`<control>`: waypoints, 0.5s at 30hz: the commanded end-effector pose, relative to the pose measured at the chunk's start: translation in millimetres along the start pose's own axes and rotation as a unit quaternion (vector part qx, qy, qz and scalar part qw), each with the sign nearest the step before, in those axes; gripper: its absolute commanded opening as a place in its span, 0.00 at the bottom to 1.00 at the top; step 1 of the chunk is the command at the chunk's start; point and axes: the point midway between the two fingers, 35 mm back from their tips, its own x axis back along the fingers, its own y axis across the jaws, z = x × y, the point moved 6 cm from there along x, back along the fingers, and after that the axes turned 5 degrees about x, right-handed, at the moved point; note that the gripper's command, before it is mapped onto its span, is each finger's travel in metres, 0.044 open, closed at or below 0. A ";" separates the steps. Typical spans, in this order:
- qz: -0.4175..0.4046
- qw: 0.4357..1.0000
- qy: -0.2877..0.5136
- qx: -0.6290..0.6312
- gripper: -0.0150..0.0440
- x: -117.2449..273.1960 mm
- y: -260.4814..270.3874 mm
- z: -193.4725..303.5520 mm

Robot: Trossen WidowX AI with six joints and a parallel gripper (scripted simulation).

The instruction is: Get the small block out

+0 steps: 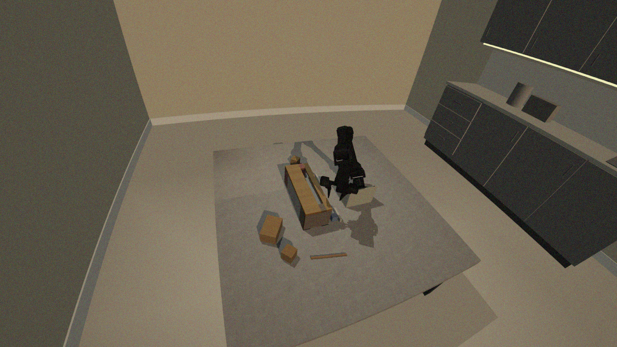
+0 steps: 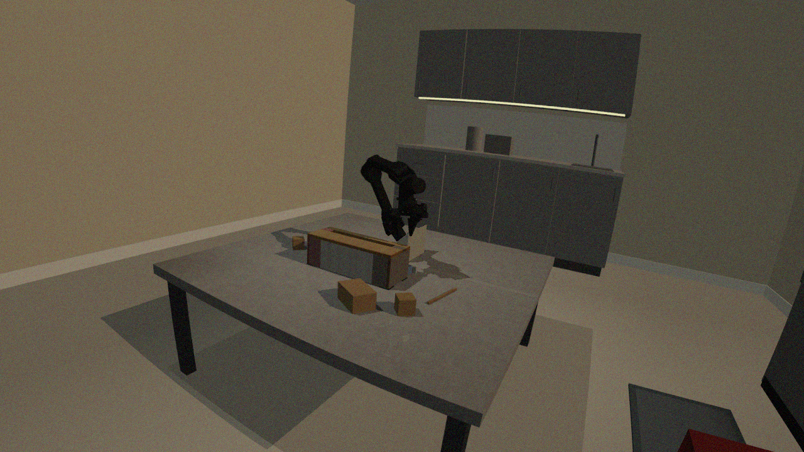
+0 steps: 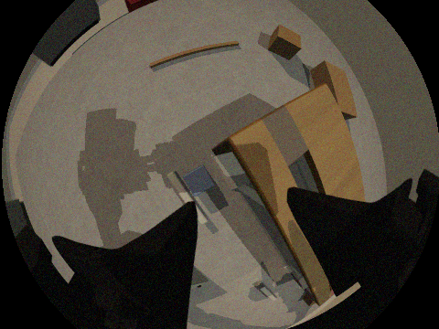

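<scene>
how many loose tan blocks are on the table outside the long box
3: a large block off the box's near end, a smaller cube just beyond it, near the thin stick, and a tiny cube at the box's far end. Others may be hidden behind the box.

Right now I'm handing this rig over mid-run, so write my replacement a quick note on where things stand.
End effector: partly open, holding nothing, above the table beside the box.
Small bluish block: apparently on the table by the box's end.
Done: block seems out of the box; box upright.
Left: grasp the block, lift it, hold it steady well clear of the box.
</scene>
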 end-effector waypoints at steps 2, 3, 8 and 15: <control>0.047 0.873 0.054 0.482 0.74 0.9 18.5 -7.7; 0.048 0.855 0.058 0.512 0.74 1.0 19.7 -8.2; 0.050 0.752 0.081 0.653 0.74 1.8 25.4 -10.8; 0.042 0.568 0.116 0.814 0.74 2.9 33.3 -14.2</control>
